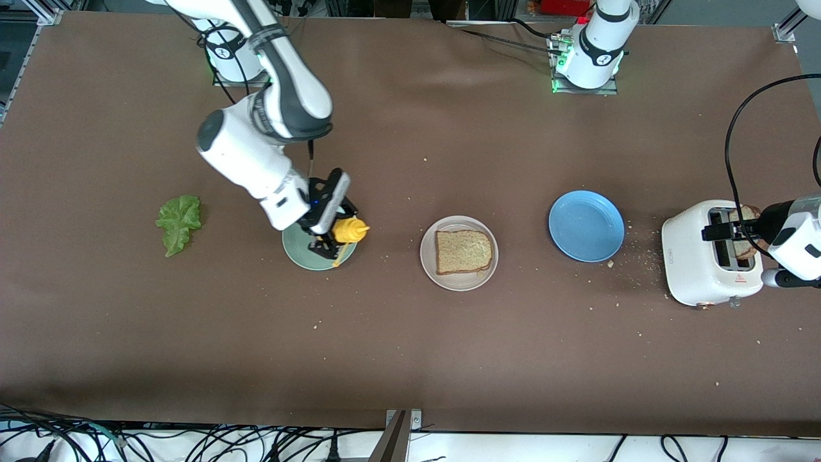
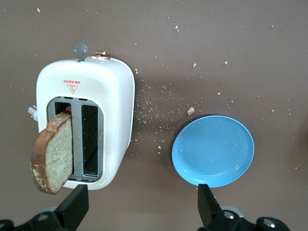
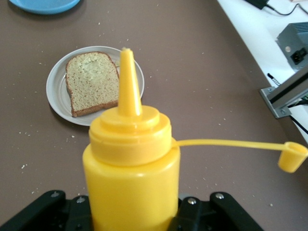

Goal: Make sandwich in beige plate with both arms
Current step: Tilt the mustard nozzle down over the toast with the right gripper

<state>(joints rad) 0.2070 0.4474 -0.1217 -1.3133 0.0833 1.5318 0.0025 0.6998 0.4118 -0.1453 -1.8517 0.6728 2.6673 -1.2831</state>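
Heads up: the mint-green round plate (image 1: 301, 253) is sitting partly covered by the right gripper (image 1: 330, 240), which is clamping a yellow plastic squeeze bottle (image 1: 349, 230) with its tethered cap dangling open, just above that plate. You're only seeing part of it.

The round pale beige plate (image 1: 458, 253) is lying mid-table, nearer the front edge than the arm bases, carrying one square brown wholegrain toast slice (image 1: 464, 251) with a darker crust. The ruffled green lettuce leaf (image 1: 179, 222) is lying bare on the table toward the right arm's end.

Toward the left arm's end, the second brown toast slice (image 2: 52, 152) is poking out of the white toaster (image 2: 110, 110), beside the round blue plate (image 2: 214, 151). The left gripper (image 2: 139, 207) is hanging over the toaster, fingers spread wide, holding nothing.
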